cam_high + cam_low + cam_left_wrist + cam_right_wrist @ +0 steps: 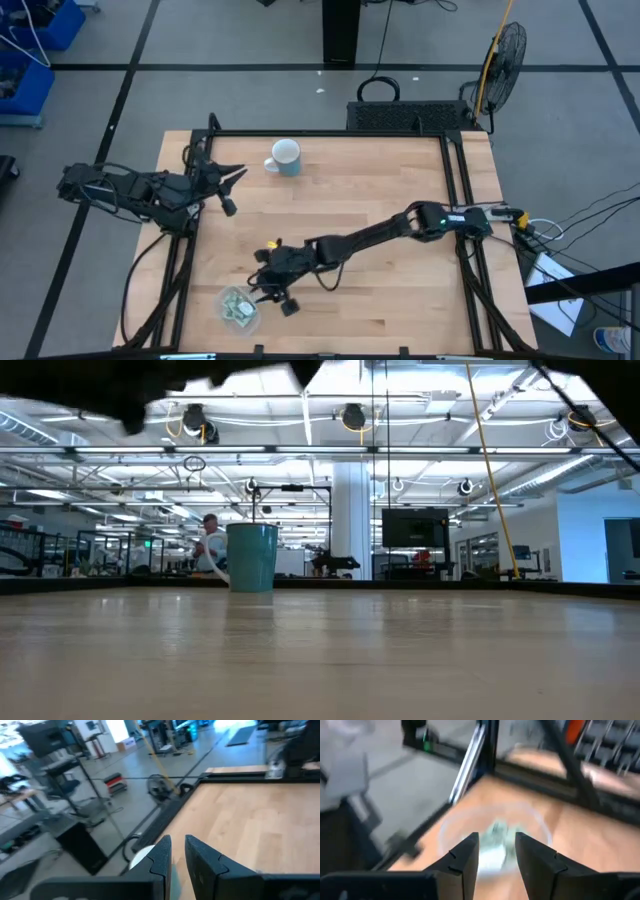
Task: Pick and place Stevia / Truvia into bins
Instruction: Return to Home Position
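Right gripper [496, 840] released, empty, just beside container [225, 298] holding packets [239, 311]. Left gripper [177, 841] slightly parted, empty, at table [400, 260] edge.

White and pale blue mug [285, 157] stands upright on wooden table [400, 180], near the far edge. Black fan [508, 50] on floor beyond. One person [210, 543] in the room behind.

We find no text, label, brand, number or sign that we can read in any view. Any print on the packets [238, 310] in the clear container [223, 299] is too small in the high view and too blurred in the right wrist view to make out. The dark screen [415, 528] in the room behind the table [400, 660] is illegible.
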`<control>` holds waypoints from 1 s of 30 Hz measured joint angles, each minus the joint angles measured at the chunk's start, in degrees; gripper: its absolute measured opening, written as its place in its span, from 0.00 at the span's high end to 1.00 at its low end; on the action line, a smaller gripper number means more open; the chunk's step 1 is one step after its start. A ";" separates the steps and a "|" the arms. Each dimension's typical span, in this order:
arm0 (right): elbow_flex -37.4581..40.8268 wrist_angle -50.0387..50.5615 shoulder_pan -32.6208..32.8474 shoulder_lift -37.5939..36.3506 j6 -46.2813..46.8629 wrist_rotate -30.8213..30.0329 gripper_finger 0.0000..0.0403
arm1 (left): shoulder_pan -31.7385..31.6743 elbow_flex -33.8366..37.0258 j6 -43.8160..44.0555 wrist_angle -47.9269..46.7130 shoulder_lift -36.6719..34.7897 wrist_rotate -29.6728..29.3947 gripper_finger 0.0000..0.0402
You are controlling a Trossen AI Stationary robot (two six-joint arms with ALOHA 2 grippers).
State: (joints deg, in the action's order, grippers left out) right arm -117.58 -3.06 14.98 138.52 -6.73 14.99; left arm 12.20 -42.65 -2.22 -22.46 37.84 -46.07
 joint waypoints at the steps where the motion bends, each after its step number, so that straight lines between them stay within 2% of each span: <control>1: 0.00 5.65 -0.06 -1.95 -0.49 -0.01 0.70 | 0.36 0.00 0.63 -0.79 -0.80 0.81 0.85; 3: 0.95 14.43 -0.15 -5.92 -2.93 -0.24 0.71 | 0.98 -0.02 2.06 -2.99 -2.58 2.92 0.85; 5: 3.92 18.03 -0.15 -10.09 -3.86 -2.84 0.72 | 1.64 -0.02 4.09 -5.28 -4.59 5.02 0.85; 8: 11.69 19.42 0.12 -18.01 -4.05 -10.19 0.73 | 2.72 -0.02 7.09 -9.34 -8.62 6.73 0.85; 12: 26.59 19.07 0.14 -32.08 -0.43 -20.94 0.74 | 3.92 -0.04 11.63 -15.17 -14.76 9.94 0.85; 14: 35.74 16.58 0.16 -39.57 2.11 -23.49 0.74 | 4.54 0.13 11.65 -16.93 -17.50 16.56 0.85; 16: 45.40 11.47 0.60 -46.36 2.86 -24.17 0.74 | 5.23 1.76 8.91 -14.73 -19.74 26.39 0.85; 19: 59.28 1.87 1.48 -55.77 3.15 -23.93 0.74 | 6.16 7.21 3.47 -0.95 -21.50 39.29 0.85; 21: 67.88 -5.55 1.94 -61.82 3.23 -23.92 0.74 | 6.68 11.94 -0.43 8.87 -21.57 44.15 0.85; 23: 75.74 -14.67 2.15 -66.95 2.93 -23.92 0.74 | 6.70 16.29 -2.23 15.01 -20.91 44.38 0.85; 26: 85.48 -25.28 2.26 -73.70 3.21 -23.88 0.73 | 6.46 21.38 -1.74 18.47 -19.87 40.73 0.85; 30: 93.88 -28.34 2.08 -81.27 5.54 -23.86 0.74 | 6.08 25.27 -0.07 21.24 -19.93 37.17 0.85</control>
State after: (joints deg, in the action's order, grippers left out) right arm -23.70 -31.39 17.05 57.25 -1.19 -8.86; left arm 18.28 -17.38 -2.29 -1.23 17.91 -8.91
